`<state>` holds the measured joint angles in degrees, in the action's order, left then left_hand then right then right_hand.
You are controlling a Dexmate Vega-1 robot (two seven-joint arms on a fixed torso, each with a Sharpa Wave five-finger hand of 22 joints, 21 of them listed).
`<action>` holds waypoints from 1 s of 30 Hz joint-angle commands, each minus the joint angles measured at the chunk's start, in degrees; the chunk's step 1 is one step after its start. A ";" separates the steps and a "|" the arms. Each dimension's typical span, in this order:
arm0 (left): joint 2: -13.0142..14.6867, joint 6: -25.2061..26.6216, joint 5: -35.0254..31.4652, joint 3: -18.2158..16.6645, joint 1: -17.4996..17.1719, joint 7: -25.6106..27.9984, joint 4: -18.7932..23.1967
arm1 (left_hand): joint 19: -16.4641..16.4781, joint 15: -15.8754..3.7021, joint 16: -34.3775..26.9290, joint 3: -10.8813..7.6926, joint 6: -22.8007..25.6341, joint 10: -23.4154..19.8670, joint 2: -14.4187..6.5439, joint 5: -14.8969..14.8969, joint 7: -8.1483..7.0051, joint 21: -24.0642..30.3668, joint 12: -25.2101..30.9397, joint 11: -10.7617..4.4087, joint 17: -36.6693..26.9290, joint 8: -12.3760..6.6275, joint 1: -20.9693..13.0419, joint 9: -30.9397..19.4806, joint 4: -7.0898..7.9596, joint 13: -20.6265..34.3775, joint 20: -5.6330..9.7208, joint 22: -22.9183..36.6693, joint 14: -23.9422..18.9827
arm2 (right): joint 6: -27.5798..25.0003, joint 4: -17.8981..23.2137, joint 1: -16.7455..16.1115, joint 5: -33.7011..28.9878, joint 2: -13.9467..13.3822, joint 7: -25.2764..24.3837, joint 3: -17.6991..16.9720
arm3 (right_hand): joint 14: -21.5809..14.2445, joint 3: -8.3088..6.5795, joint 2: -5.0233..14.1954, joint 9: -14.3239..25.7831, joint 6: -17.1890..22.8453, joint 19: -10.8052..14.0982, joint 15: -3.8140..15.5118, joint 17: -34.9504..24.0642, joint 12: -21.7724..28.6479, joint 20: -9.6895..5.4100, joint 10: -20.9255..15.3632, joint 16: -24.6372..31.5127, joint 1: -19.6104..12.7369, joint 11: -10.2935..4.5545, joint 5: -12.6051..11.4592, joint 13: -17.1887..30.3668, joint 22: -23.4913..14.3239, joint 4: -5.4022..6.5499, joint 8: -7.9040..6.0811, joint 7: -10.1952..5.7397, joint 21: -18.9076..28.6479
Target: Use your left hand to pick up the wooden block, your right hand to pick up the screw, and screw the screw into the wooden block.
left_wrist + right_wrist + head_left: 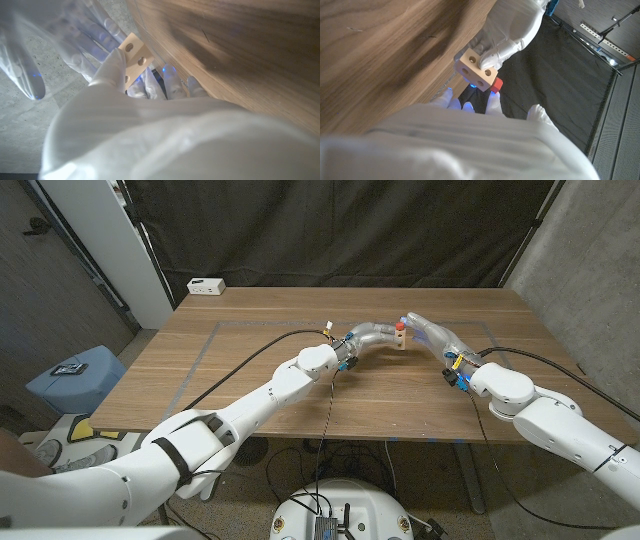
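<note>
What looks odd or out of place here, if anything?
Nothing stands out. The left hand holds the wooden block above the table, and the right hand meets it at the red-headed screw. A white box sits at the far corner.

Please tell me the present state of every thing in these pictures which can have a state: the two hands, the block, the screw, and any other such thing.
left hand: holds the wooden block above the table.
wooden block: lifted, holes visible on two faces.
right hand: open, by the screw at the block.
screw: red head against the block; how deep it sits cannot be told.
white box: lying at the table's far left edge.
</note>
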<state>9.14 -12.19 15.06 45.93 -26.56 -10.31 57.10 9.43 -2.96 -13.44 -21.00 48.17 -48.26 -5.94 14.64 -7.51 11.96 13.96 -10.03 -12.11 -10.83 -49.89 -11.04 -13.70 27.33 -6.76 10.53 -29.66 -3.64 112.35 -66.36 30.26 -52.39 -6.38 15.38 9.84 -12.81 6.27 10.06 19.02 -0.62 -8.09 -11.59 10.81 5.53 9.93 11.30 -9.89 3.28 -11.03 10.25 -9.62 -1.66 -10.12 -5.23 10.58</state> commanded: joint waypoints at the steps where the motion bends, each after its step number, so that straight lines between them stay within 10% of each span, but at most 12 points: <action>1: -0.69 -0.33 0.31 0.08 0.65 -0.48 -1.59 | 0.36 -1.21 -0.43 -4.94 2.15 -0.49 -1.50 0.32 1.49 0.17 0.71 0.13 -0.24 -0.52 0.50 -0.11 4.54 1.28 0.06 0.07 -0.67 | -0.64 0.20 -0.01 0.45 -0.44 0.08 -0.05 | 4.16 0.00 0.05 0.14 0.51 -0.40 -0.18 -0.28 0.06 0.03 1.51 0.33 0.46 0.45 -0.40 0.20 -0.11 0.18 -0.42 -0.01 0.22; 30: -0.61 -0.30 0.58 0.03 0.40 -0.89 -1.49 | 0.34 -1.20 -0.41 -4.94 2.14 -0.48 -1.51 0.33 1.46 0.15 0.74 -0.01 -0.25 -0.51 0.40 -0.11 4.49 1.29 0.03 0.07 -0.61 | -1.58 3.31 -3.12 0.57 -1.59 -2.36 -1.71 | 4.13 -0.16 0.04 0.14 0.68 -0.43 -0.20 -0.22 0.12 0.03 1.45 0.33 0.53 0.46 -0.48 0.20 -0.11 0.11 -0.47 -0.10 0.24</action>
<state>8.33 -12.57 15.48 46.02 -25.85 -11.08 55.19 9.43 -2.96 -13.44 -21.07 48.19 -48.39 -6.22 14.48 -7.52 11.96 13.95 -9.94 -12.11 -10.83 -50.18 -11.08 -13.78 27.33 -6.76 10.52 -29.66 -4.98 114.42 -68.23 30.91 -53.54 -7.88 14.34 9.84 -12.82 6.27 10.01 19.22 -0.62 -8.08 -11.59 10.81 5.54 9.93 11.30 -9.90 3.28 -11.26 10.25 -9.62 -1.66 -10.20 -5.45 10.57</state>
